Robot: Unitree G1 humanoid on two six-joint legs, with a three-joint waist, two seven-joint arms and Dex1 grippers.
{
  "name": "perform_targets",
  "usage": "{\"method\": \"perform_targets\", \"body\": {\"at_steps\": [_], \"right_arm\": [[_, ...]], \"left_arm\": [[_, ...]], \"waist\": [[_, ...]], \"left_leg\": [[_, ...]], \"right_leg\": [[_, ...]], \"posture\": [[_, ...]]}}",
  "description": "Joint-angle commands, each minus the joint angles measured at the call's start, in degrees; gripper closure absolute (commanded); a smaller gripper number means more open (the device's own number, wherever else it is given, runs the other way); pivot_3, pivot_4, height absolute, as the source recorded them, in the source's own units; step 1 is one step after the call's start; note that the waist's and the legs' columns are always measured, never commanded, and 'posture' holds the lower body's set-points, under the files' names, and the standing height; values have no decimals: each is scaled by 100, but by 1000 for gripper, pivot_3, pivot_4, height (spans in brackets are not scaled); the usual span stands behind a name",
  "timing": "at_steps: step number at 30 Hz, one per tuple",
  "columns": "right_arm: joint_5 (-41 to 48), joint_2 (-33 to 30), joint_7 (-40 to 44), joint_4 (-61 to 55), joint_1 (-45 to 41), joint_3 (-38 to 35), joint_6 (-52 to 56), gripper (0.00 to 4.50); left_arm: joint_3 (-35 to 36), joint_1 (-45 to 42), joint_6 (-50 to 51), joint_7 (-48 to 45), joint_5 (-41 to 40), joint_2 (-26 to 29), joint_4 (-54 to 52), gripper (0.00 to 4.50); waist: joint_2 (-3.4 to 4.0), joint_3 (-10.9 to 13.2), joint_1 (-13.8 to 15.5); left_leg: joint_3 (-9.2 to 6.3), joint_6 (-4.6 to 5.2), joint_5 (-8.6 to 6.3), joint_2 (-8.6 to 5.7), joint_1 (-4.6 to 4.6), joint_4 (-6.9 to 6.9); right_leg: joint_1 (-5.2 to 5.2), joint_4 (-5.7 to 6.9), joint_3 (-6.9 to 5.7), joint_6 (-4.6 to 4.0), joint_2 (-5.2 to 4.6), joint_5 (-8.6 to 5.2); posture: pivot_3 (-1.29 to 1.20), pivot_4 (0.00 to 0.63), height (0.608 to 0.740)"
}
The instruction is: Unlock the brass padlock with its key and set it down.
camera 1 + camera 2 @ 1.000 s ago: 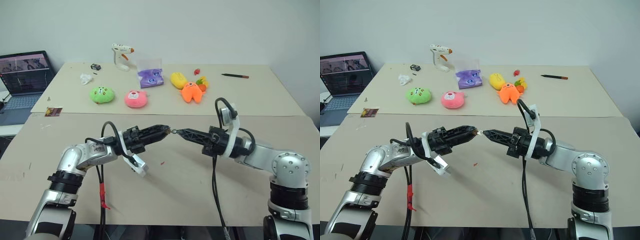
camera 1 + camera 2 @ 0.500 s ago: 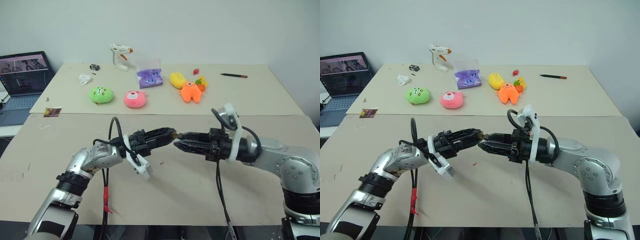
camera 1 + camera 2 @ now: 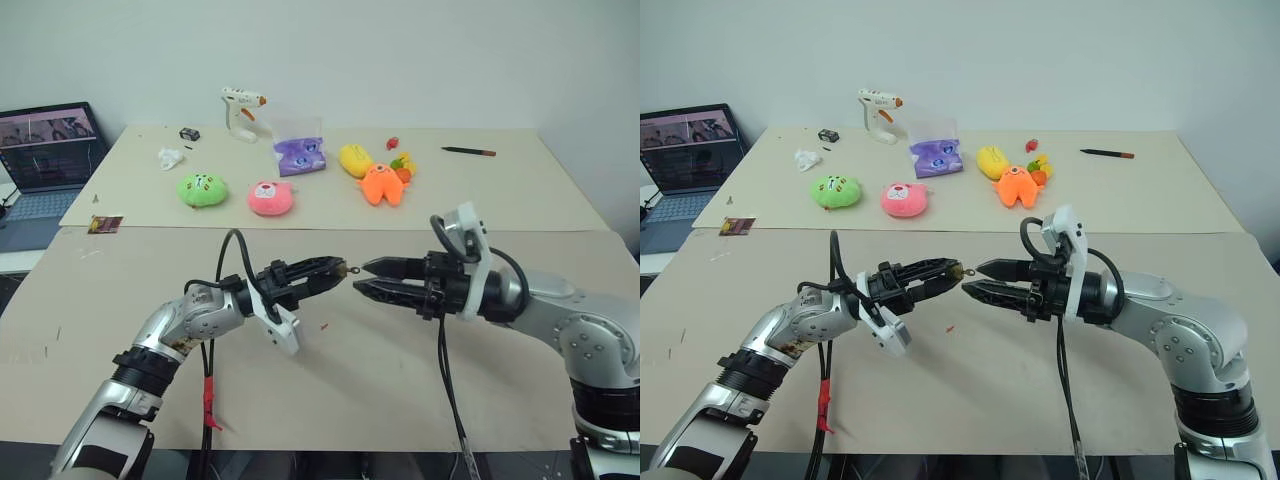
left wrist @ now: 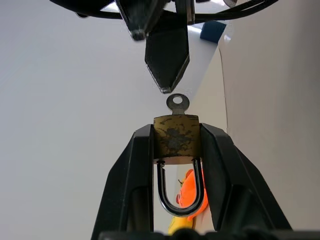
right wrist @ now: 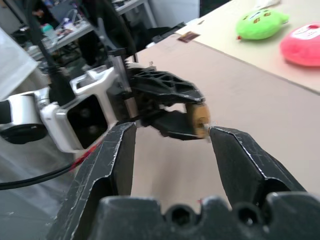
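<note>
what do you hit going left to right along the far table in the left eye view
laptop → green plush → pink plush → purple pouch → orange plush → black pen

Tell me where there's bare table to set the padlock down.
The near table is bare below the left gripper, which holds the brass padlock, and the open right gripper, save a tiny red speck. The far table is crowded around the green plush, pink plush and orange plush.
</note>
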Motion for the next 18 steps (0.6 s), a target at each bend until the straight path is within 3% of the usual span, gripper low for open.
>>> {"method": "perform_targets", "body": {"at_steps": [1, 18], "right_arm": [[-504, 52, 67, 99, -103, 119, -426, 1634], [-939, 566, 280, 163, -241, 532, -486, 1634]], "left_arm": [[10, 53, -5, -62, -197, -31, -170, 3695], [38, 36, -28, -166, -162, -112, -159, 3695]], "waist": [[0, 0, -1], [0, 0, -4]], "left_leg": [[0, 0, 0, 0, 0, 0], [0, -1, 1, -1, 0, 0]], "right_leg": [[0, 1, 0, 0, 0, 0], [-1, 1, 1, 0, 0, 0]], "posture": [[0, 150, 740], [0, 150, 740]]}}
